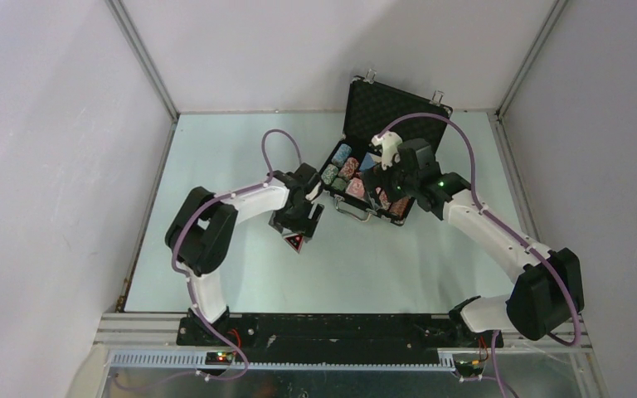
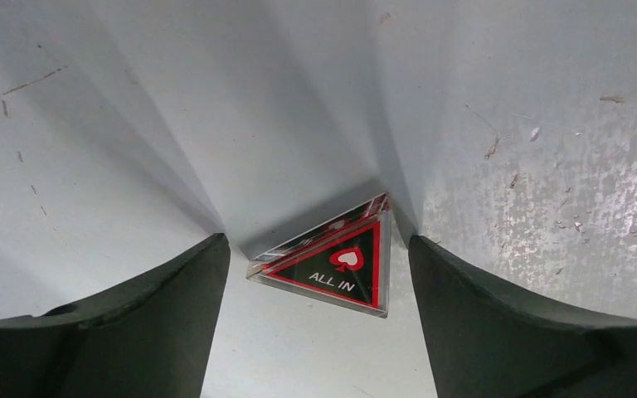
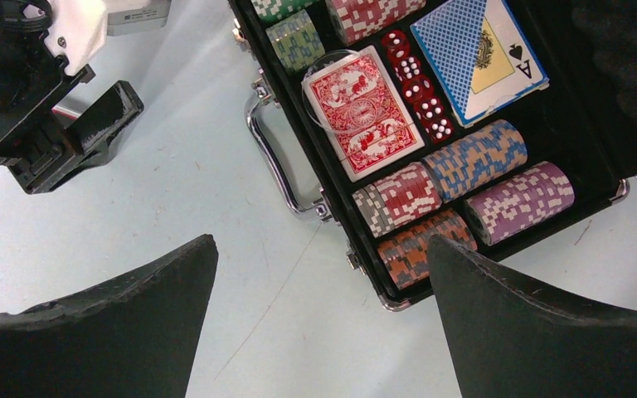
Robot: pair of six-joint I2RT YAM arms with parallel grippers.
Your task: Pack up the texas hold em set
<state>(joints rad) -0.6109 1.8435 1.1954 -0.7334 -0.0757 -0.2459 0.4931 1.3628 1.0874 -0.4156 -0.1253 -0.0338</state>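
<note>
One black triangle [image 2: 344, 261] — flat, apex up-right

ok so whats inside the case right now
The case holds a red deck, a blue deck, red dice between them, and rows of chip stacks. From above the right arm covers part of it; nothing under the decks shows.

Pale scuffed table [image 1: 381, 265], white walls [image 1: 50, 124]
</note>
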